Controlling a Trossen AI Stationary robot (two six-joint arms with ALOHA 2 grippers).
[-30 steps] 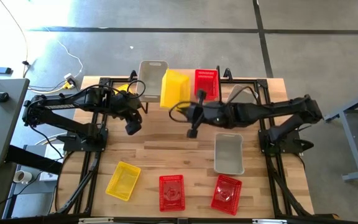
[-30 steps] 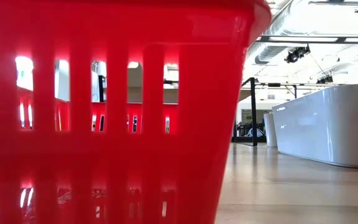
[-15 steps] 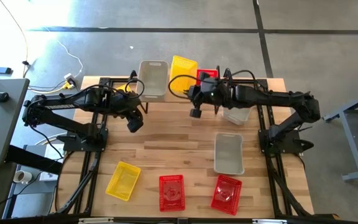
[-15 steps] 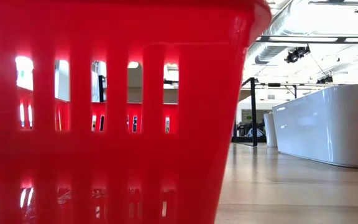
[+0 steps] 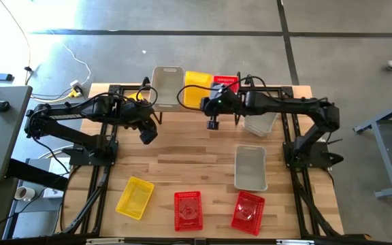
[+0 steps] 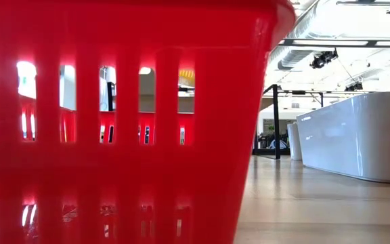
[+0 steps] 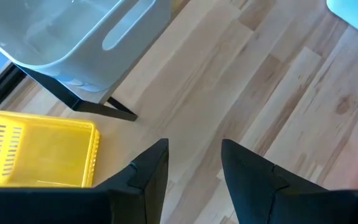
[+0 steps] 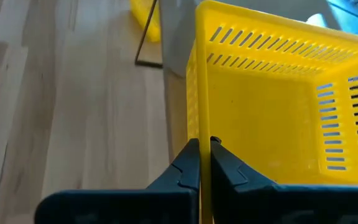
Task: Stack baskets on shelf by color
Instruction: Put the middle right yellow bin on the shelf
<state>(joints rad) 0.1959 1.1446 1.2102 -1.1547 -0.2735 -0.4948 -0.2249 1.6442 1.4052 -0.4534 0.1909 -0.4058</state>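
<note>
Low view largely blocked by a red basket right at the lens; arms hidden there. High view only: yellow basket, two red ones and a grey basket, long axis front to back, near tabletop front. Left tool parted, empty, above bare planks. Right tool pinched on rim of yellow shelf basket, between grey and red at back.
</note>
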